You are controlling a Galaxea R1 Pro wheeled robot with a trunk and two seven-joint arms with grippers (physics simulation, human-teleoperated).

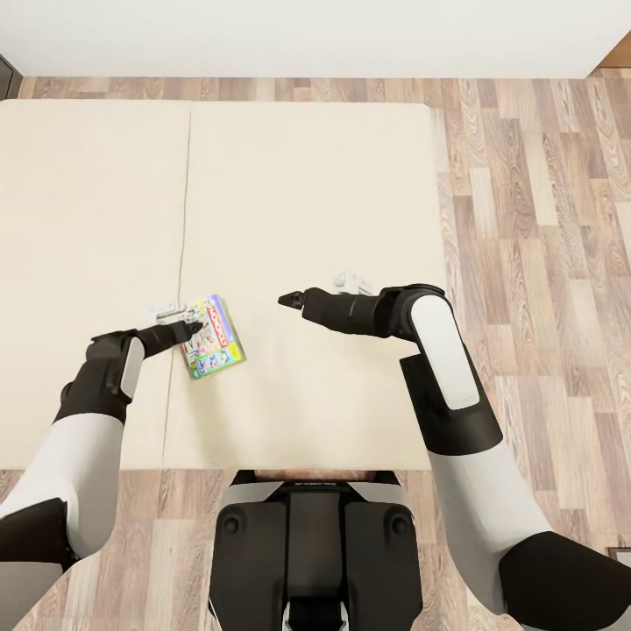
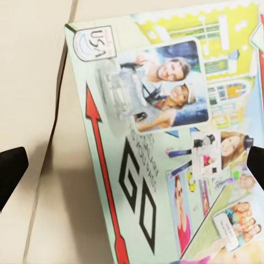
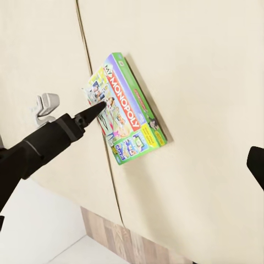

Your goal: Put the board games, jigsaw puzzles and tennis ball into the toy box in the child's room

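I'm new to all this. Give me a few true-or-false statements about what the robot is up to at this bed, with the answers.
1. A board game lies on the bed. True.
2. The left gripper is at the game's edge. True; its fingers stand apart over the box.
3. The right gripper holds the game. False; it hangs apart from the box, above bare mattress.
4. The game box reads Monopoly. True, in the right wrist view.
5. A toy box sits on the bed. False; the bed carries the one game and some small pale items.
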